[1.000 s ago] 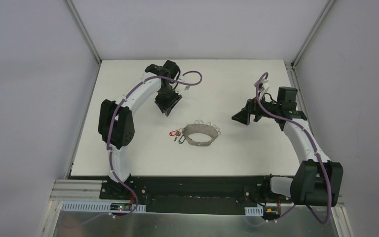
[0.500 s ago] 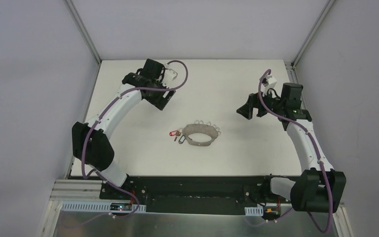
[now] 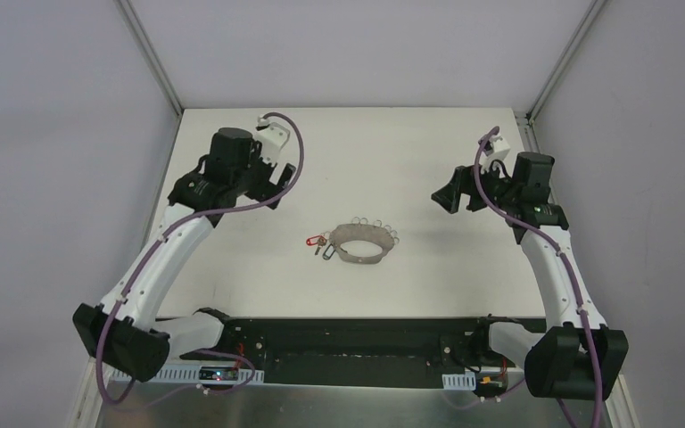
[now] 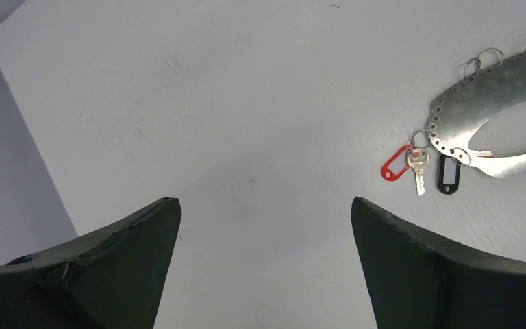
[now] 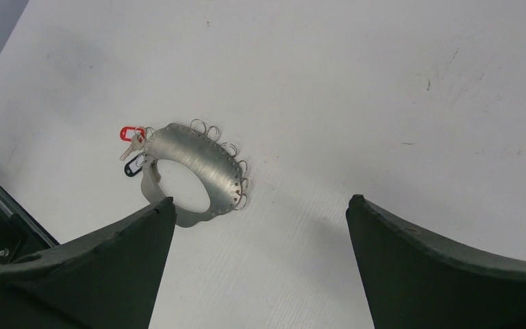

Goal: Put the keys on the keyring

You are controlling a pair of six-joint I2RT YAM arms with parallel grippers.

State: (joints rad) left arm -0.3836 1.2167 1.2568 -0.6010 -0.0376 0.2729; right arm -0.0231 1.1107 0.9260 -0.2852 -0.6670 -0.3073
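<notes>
The keyring [image 3: 362, 244], a grey metal oval band with small wire loops along its far edge, lies mid-table. The keys [image 3: 319, 242] lie touching its left end. In the left wrist view a red tag [image 4: 396, 164], a silver key [image 4: 418, 175] and a black tag [image 4: 448, 174] fan out from the band [image 4: 483, 92]. The right wrist view shows the band [image 5: 193, 162] with the red tag [image 5: 131, 133] at its far tip. My left gripper [image 3: 268, 185] [image 4: 264, 203] hangs open and empty, far left of the keys. My right gripper [image 3: 450, 194] [image 5: 261, 200] is open and empty, right of the keyring.
The white table [image 3: 428, 143] ends at a black rail [image 3: 357, 334] in front, where both arm bases sit. Grey walls with metal posts [image 3: 147, 53] close in left, right and back.
My left arm swung back left, away from the keyring, and its gripper opened wide. My right arm drew back slightly toward the right, still open. Keys and keyring stayed put.
</notes>
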